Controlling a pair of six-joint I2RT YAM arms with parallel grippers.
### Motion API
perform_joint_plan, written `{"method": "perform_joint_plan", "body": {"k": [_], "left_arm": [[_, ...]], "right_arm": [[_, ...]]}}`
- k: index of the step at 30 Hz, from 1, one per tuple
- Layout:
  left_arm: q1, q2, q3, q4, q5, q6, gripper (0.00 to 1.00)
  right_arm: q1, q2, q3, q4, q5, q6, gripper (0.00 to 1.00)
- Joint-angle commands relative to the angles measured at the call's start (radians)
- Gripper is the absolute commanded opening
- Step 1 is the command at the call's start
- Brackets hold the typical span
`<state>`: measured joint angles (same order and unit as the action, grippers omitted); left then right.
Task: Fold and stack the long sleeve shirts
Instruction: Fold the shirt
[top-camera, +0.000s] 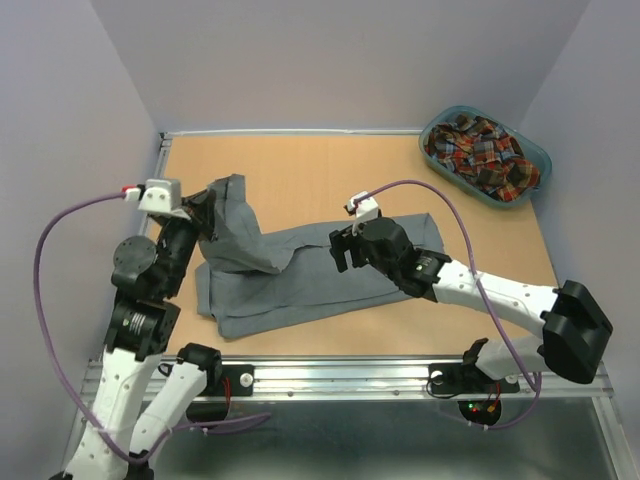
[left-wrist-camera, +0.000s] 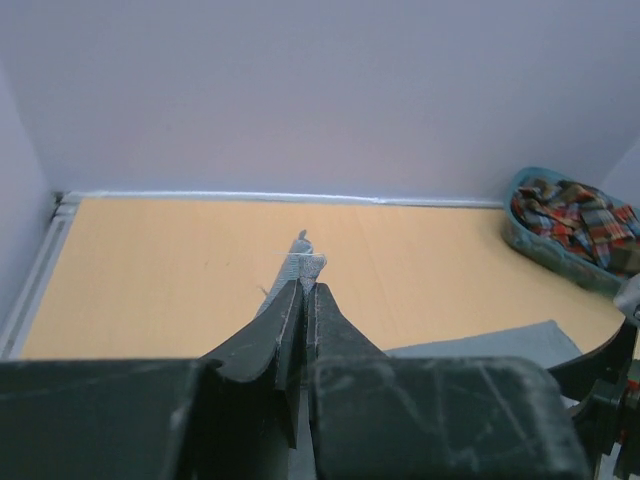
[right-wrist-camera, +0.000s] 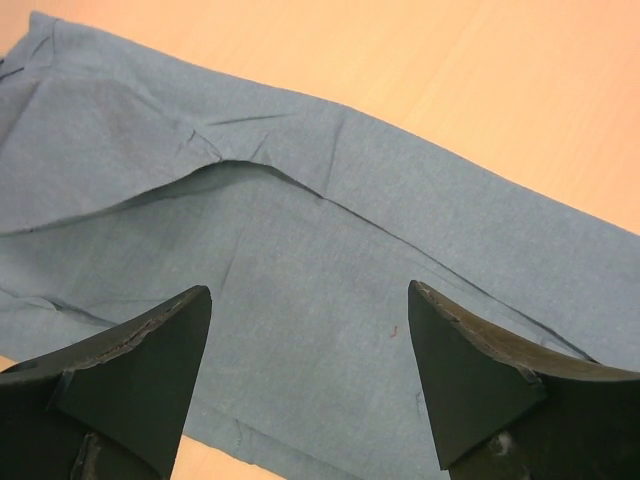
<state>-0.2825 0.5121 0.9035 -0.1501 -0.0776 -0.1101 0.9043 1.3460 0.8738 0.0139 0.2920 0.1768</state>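
Lilac walls (top-camera: 330, 60) are seen around a light wooden table (top-camera: 330, 165). On the near half of it the grey shirt (top-camera: 310, 285) is spread in a long, creased band that runs from the near left toward the middle right. The left end of this band is lifted off the wood and bunched upward. It is pinched there by the left gripper (top-camera: 205, 215), whose jaws are closed on a raised fold of the cloth. From the left wrist, the two dark fingers (left-wrist-camera: 285, 320) are seen pressed together, with a narrow strip of grey cloth sticking out past their tips.

The right gripper (top-camera: 340, 252) is held over the right part of the grey shirt. Its jaws are spread wide and nothing is held between them. From the right wrist, flat grey cloth with a folded edge across it is seen between and beyond the fingertips. The tips do not touch the cloth.

The plaid shirt (top-camera: 478, 150) is crumpled inside the teal basket (top-camera: 543, 158) at the far right corner, well apart from the grey shirt.
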Motion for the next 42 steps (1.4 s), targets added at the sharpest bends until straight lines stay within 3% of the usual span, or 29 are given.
{"method": "perform_joint_plan", "body": {"k": [1, 9, 19, 22, 30, 31, 32, 34, 36, 40, 42], "left_arm": [[-0.004, 0.165, 0.0, 0.286, 0.272, 0.145, 0.02], [-0.038, 0.442, 0.067, 0.475, 0.724, 0.136, 0.0], [-0.346, 0.73, 0.127, 0.497, 0.774, 0.292, 0.0], [-0.374, 0.818, 0.149, 0.506, 0.811, 0.345, 0.0], [-0.406, 1.066, 0.261, 0.489, 0.854, 0.408, 0.26], [-0.408, 1.085, 0.265, 0.48, 0.854, 0.406, 0.35], [-0.408, 1.109, 0.27, 0.478, 0.851, 0.406, 0.54], [-0.408, 1.12, 0.268, 0.5, 0.825, 0.385, 0.68], [-0.408, 1.114, 0.27, 0.523, 0.794, 0.356, 0.74], [-0.385, 1.042, 0.288, 0.581, 0.592, 0.157, 0.98], [-0.36, 1.011, 0.293, 0.567, 0.46, 0.071, 0.98]], "right_arm": [[-0.004, -0.086, -0.047, 0.044, 0.079, 0.013, 0.84], [-0.004, -0.255, -0.139, 0.044, 0.298, 0.058, 0.84], [-0.005, -0.433, -0.262, 0.043, 0.576, 0.116, 0.84], [-0.004, -0.484, -0.291, 0.044, 0.598, 0.113, 0.84], [-0.004, -0.533, -0.318, 0.028, 0.598, 0.113, 0.84], [-0.004, -0.538, -0.32, 0.026, 0.59, 0.11, 0.84], [-0.004, -0.536, -0.32, 0.021, 0.581, 0.109, 0.84], [-0.004, -0.527, -0.322, 0.02, 0.553, 0.102, 0.84], [-0.005, -0.513, -0.325, 0.017, 0.539, 0.108, 0.86], [-0.024, -0.452, -0.289, 0.009, 0.455, 0.154, 0.81], [-0.051, -0.417, -0.268, 0.003, 0.391, 0.155, 0.81]]}}
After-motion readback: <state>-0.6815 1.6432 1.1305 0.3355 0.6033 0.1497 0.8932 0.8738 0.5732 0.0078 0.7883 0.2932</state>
